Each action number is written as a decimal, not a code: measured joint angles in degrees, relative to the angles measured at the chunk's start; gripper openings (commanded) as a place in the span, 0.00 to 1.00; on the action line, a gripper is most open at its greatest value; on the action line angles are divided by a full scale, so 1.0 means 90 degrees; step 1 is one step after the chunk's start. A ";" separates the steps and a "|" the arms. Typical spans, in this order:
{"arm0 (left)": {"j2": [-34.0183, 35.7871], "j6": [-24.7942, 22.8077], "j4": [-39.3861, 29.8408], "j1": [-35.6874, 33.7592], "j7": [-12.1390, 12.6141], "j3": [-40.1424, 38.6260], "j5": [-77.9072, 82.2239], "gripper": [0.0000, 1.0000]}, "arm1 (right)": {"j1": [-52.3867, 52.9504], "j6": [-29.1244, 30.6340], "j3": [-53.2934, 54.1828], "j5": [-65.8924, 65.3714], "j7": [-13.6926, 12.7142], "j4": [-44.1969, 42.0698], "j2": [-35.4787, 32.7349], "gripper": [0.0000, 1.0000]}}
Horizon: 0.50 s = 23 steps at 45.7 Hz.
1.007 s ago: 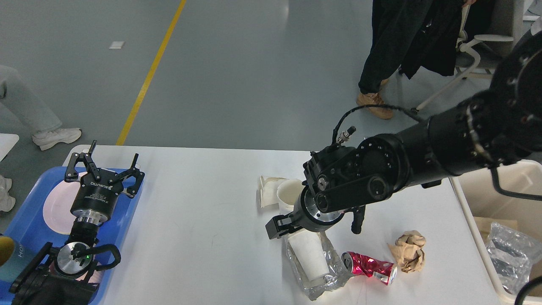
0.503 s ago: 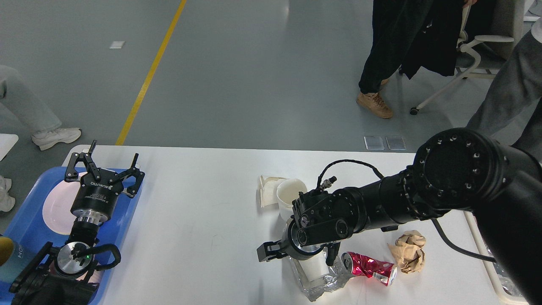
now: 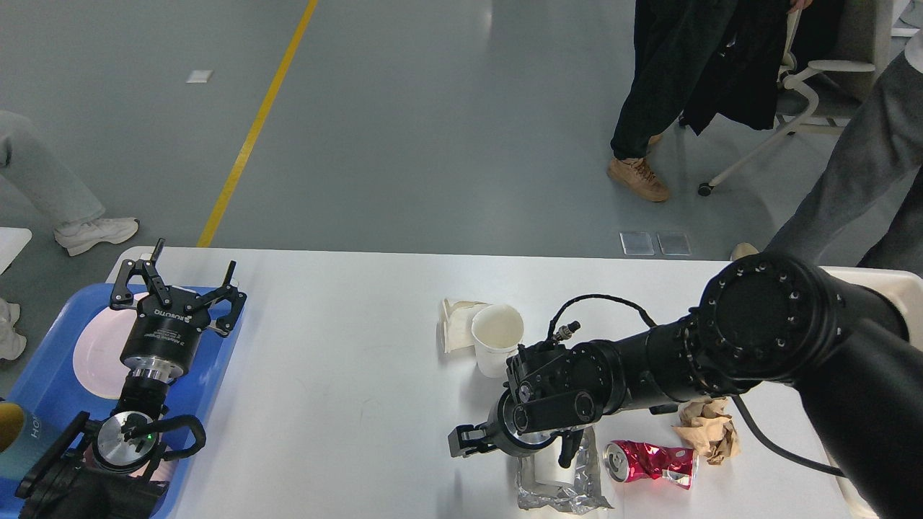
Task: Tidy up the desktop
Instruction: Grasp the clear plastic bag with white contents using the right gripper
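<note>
Surface: the white desktop (image 3: pixel 346 375) spans nearly the whole width of the head view; smooth, matt, rounded far-left corner; a broad bare stretch runs down its middle between the two arms.
Left edge: a blue plastic tray (image 3: pixel 216 360) lies along the left side; a pale round plate (image 3: pixel 97 353) rests in it, partly hidden by the arm.
Left gripper (image 3: pixel 180 277): raised above the tray, pointing away from the robot; jaws spread wide and grasping nothing.
Right gripper (image 3: pixel 515 450): low over the near-right part of the surface, the black arm reaching in from the right; one finger sticks out to the left, the other points down at the foil; jaws parted, with nothing seen between them.
Foil bag (image 3: pixel 559 486): crinkled, silvery, flattened, close to the near edge, directly under the gripper.
Can (image 3: pixel 652 461): red, glossy, crushed, lying on its side just right of the foil bag.
Paper ball (image 3: pixel 710 432): brown, crumpled, beside the can and partly under the arm.
Cup (image 3: pixel 497 337): white paper, upright, open-topped, behind the gripper; folded cream paper (image 3: pixel 454 324) touches its left side.
Far edge: straight, unobstructed; grey floor with a yellow line (image 3: pixel 259 122) beyond; people's legs stand at upper right.
</note>
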 measured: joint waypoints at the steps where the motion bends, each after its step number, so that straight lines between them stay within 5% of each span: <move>1: 0.0000 0.0000 0.0000 0.0000 0.0000 0.0000 0.0000 0.96 | -0.0008 -0.0003 0.0000 -0.0001 0.0000 -0.0016 0.0000 0.83; 7: 0.0000 0.0000 0.0000 0.0000 0.0001 0.0000 0.0000 0.96 | -0.0112 -0.0008 -0.0001 -0.0005 0.0000 -0.0113 -0.0001 0.83; 10: 0.0000 0.0000 0.0000 0.0000 0.0001 0.0000 0.0000 0.96 | -0.0191 -0.0009 -0.0005 -0.0010 0.0000 -0.0201 -0.0001 0.75; 20: 0.0000 0.0000 0.0000 0.0000 0.0001 0.0000 0.0000 0.96 | -0.0330 -0.0009 -0.0035 -0.0010 -0.0007 -0.0329 0.0007 0.11; 23: 0.0000 0.0000 0.0001 0.0000 0.0001 0.0000 0.0000 0.96 | -0.0330 0.0009 -0.0035 0.0003 -0.0010 -0.0332 0.0009 0.00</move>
